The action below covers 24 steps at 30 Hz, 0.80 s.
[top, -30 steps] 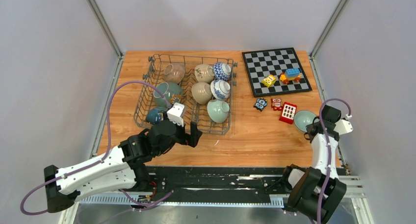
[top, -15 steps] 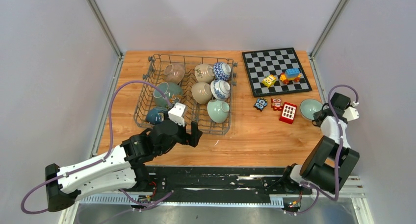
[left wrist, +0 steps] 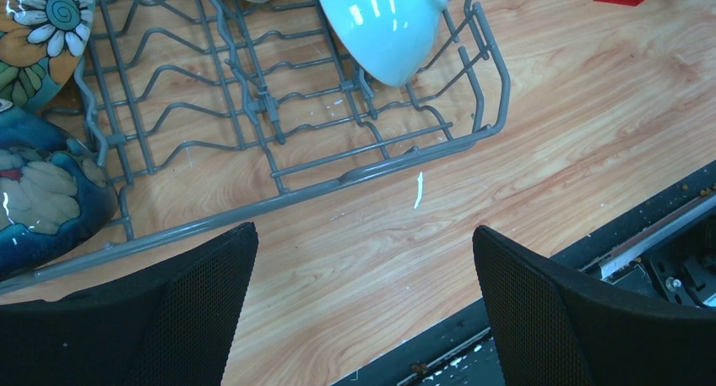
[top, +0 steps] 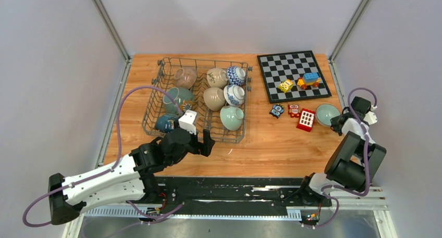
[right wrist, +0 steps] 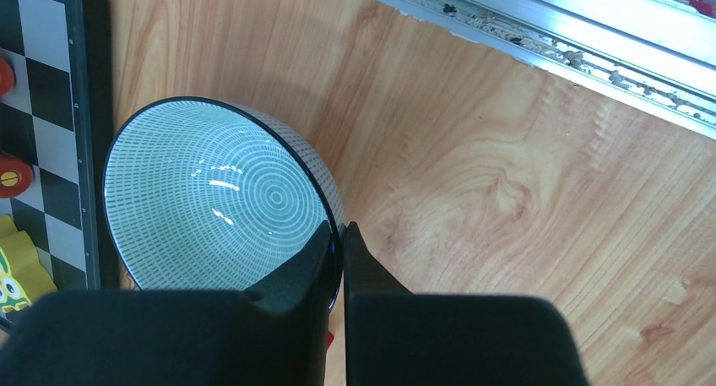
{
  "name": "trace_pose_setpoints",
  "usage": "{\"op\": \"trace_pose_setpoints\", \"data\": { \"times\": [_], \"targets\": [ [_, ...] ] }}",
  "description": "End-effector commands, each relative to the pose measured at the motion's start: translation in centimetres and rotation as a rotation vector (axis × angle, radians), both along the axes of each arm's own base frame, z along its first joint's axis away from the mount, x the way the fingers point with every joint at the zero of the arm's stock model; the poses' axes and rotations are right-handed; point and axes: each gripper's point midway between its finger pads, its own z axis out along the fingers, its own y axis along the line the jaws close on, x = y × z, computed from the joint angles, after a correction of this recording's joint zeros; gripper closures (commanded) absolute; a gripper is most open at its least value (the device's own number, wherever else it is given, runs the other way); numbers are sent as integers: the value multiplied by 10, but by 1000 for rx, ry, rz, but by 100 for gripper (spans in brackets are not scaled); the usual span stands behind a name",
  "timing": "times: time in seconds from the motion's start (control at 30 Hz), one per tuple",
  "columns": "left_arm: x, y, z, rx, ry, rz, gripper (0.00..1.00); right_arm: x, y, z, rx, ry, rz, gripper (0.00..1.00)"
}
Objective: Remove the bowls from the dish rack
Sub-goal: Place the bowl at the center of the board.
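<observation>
The grey wire dish rack [top: 156,87] stands at the back left and holds several bowls, among them a pale green one [top: 231,117] and a dark blue floral one [top: 164,123]. My left gripper [top: 204,143] hangs open and empty just in front of the rack's near rail [left wrist: 279,202]; the pale green bowl [left wrist: 384,23] and the dark blue bowl [left wrist: 42,196] show in its wrist view. My right gripper [top: 339,121] is shut on the rim of a teal bowl with a dark rim [top: 327,113], [right wrist: 215,196], at the table's right side beside the chessboard.
A black-and-white chessboard [top: 294,75] with toy blocks [top: 305,81] lies at the back right. A red block [top: 306,119] and two small toy figures [top: 285,111] lie next to the teal bowl. The table's right edge rail [right wrist: 540,31] runs close behind the bowl.
My right gripper has carried the teal bowl away from the near right, farther back toward the chessboard. The left arm has barely moved.
</observation>
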Motion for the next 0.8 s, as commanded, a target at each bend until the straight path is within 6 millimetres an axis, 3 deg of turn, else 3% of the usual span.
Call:
{"op": "trace_pose_setpoints", "data": {
  "times": [0.0,0.27,0.67,0.77],
  "targets": [
    [5,0,0,-22,-2,30,1,20,-10,17,-13,-78,23,97],
    [6,-2,0,-19,-2,32,1,19,-9,7,-4,-47,41,95],
    [5,-2,0,-14,-1,27,1,16,-7,6,-10,-37,58,45],
    [5,-2,2,-17,-1,27,1,17,-7,21,-31,-56,72,32]
  ]
}}
